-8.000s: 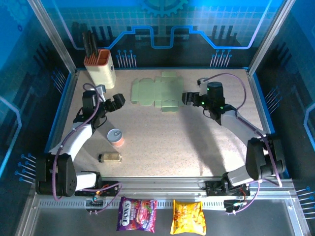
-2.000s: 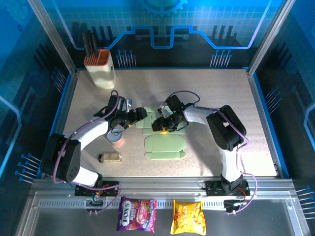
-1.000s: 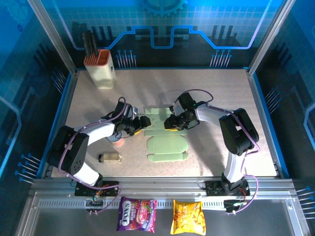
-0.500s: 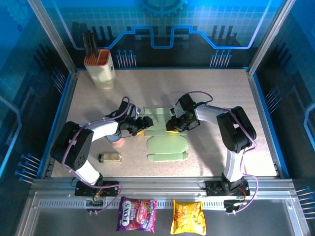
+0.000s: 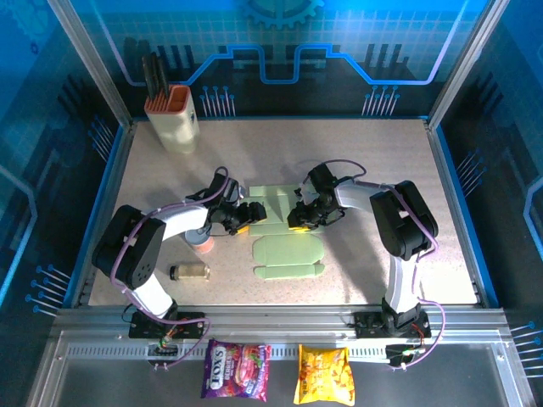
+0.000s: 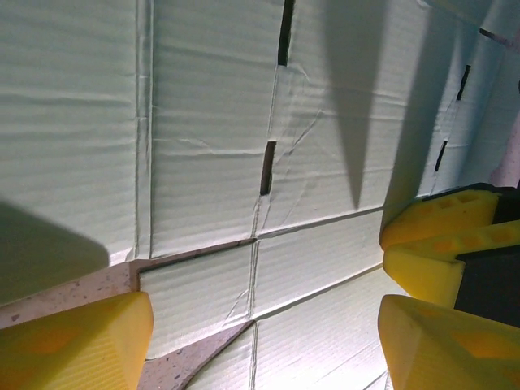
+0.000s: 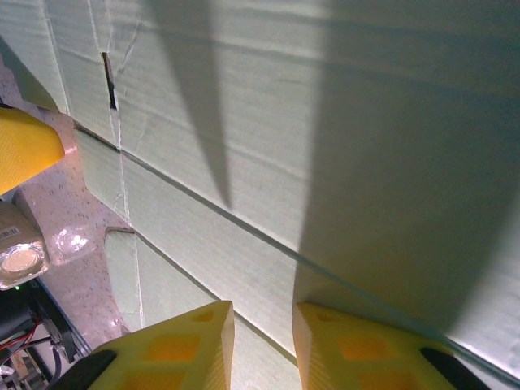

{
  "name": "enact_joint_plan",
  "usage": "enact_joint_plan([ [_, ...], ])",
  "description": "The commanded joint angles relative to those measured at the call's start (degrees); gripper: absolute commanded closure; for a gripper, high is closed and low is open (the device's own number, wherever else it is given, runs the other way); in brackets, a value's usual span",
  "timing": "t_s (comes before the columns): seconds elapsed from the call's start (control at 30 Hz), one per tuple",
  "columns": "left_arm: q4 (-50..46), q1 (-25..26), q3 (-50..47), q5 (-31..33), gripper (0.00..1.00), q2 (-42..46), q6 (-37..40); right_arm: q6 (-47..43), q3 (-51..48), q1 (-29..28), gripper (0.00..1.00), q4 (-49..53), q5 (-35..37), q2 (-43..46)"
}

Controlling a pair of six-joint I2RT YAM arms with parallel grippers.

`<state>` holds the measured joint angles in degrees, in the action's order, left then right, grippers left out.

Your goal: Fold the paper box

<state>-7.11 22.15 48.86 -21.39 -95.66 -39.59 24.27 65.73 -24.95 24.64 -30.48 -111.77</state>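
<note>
The paper box (image 5: 288, 254) lies as a flat, pale mint-green die-cut sheet on the middle of the speckled table (image 5: 373, 153), its creased panels and flaps spread out toward the near side. Both arms reach in over its far part. The left gripper (image 5: 243, 214) sits at the sheet's left edge; in the left wrist view its yellow fingers (image 6: 73, 345) stand wide apart and hold nothing, with creased card, a few slots and a corner of tabletop showing between them. The right gripper (image 5: 297, 216) sits just right of it over the same far panel, the two grippers close together. In the right wrist view its jaws stand only a narrow gap apart, with the green surface visible through the gap and nothing seen pinched between them. Near the left arm, left of the sheet, stands a small can (image 5: 201, 244), and nearer than that lies a small jar (image 5: 189, 271) on its side. A cream holder (image 5: 176, 125) with an orange rim stands at the far left corner. Two snack packets (image 5: 235, 370) lie off the table's near edge.
</note>
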Motion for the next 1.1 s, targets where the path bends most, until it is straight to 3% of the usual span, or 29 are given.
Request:
enact_joint_plan([
  [0.0,-4.25,1.0,2.42,2.49,0.26,-0.64,2.62,-1.12,-0.34,0.43,0.71,2.0,3.03,-2.59],
  [0.63,-14.82,3.42,8.56,7.29,0.34,-3.46,5.46,-1.16,-0.39,0.43,0.71,2.12,3.13,-2.05],
  [1.07,-15.84,3.95,8.93,8.15,0.35,-4.95,5.68,-1.26,-0.71,0.4,0.71,2.08,2.71,-1.92],
])
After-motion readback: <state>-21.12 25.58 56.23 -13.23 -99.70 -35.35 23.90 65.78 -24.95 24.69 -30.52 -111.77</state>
